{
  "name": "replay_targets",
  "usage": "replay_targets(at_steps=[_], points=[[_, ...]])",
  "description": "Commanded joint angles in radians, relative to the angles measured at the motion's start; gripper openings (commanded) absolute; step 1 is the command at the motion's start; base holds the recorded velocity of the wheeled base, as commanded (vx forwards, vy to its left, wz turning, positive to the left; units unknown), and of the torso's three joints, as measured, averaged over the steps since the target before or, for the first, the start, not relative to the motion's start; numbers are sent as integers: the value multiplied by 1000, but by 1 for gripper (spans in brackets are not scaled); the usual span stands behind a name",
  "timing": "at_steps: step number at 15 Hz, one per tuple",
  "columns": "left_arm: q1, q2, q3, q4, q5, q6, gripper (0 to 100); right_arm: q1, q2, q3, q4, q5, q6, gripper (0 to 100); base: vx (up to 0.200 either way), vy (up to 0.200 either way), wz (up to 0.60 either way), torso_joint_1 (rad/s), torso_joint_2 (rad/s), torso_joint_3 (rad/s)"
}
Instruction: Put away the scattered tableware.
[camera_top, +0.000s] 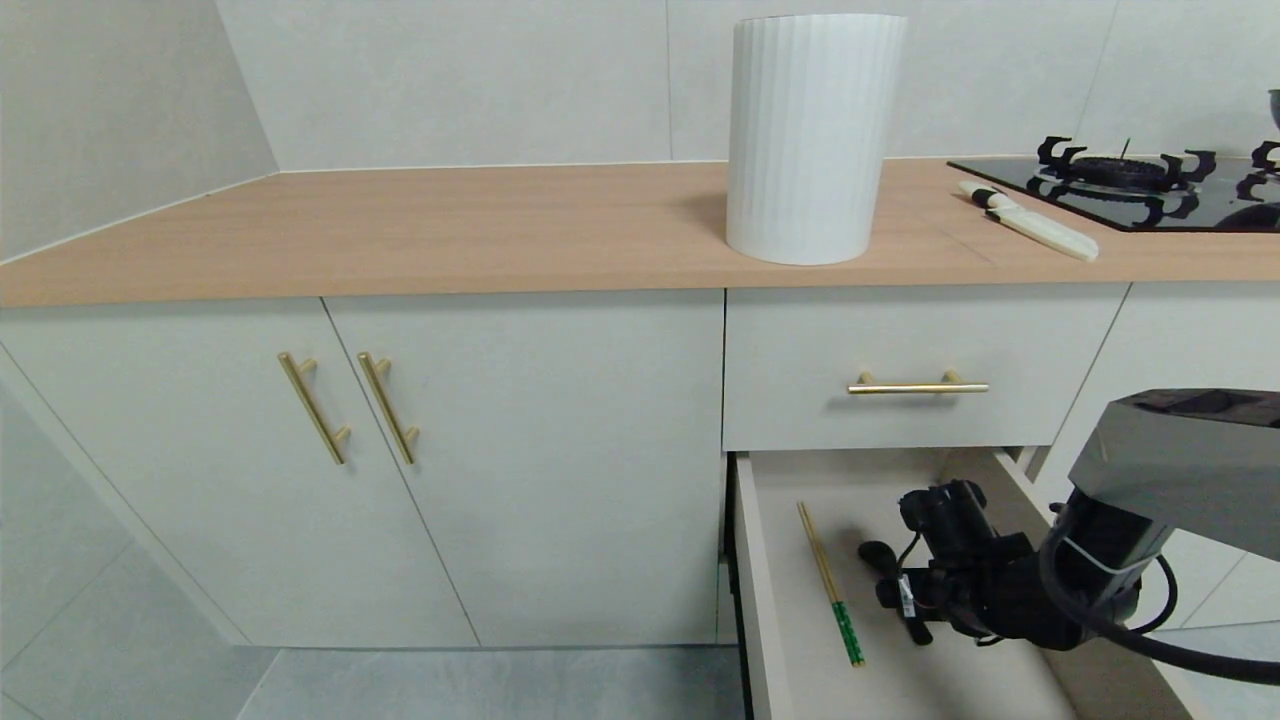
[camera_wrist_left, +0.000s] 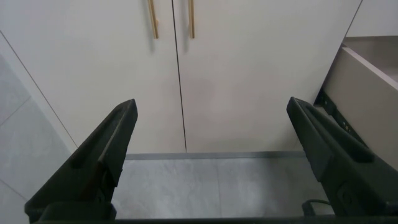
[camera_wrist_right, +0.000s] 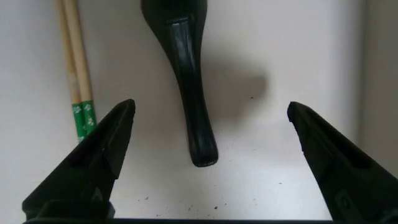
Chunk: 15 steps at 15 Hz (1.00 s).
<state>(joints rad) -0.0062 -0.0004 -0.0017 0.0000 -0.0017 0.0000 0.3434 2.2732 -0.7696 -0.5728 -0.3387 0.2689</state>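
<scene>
A lower drawer stands pulled out at the bottom right. On its floor lie a pair of wooden chopsticks with green ends and a black spoon. My right gripper hangs low inside the drawer over the spoon's handle. In the right wrist view this gripper is open, the spoon lies on the floor between its fingers, untouched, and the chopsticks lie beside one finger. On the counter a white-bladed knife rests by the stove. My left gripper is open and empty, facing the cabinet doors.
A tall white ribbed canister stands on the wooden counter. A black gas hob sits at the back right. Above the open drawer a shut drawer has a brass handle. The open drawer's side shows near my left gripper.
</scene>
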Motion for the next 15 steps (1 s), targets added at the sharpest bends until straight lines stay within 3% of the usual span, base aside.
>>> replay_targets(at_steps=[1,5,9,11,15], points=[[0,0,0,0,0,0,100,0,-73,21,-1,-6,1,100,0,0,0,0,0,0],[0,0,0,0,0,0,100,3,-314,88,40,33,-10,100,0,0,0,0,0,0],[0,0,0,0,-1,0,100,20,-561,41,402,201,-8,100,0,0,0,0,0,0],[0,0,0,0,0,2,100,42,-618,1,539,211,-5,100,0,0,0,0,0,0],[0,0,2,0,0,0,100,88,-646,13,568,202,-7,100,0,0,0,0,0,0]])
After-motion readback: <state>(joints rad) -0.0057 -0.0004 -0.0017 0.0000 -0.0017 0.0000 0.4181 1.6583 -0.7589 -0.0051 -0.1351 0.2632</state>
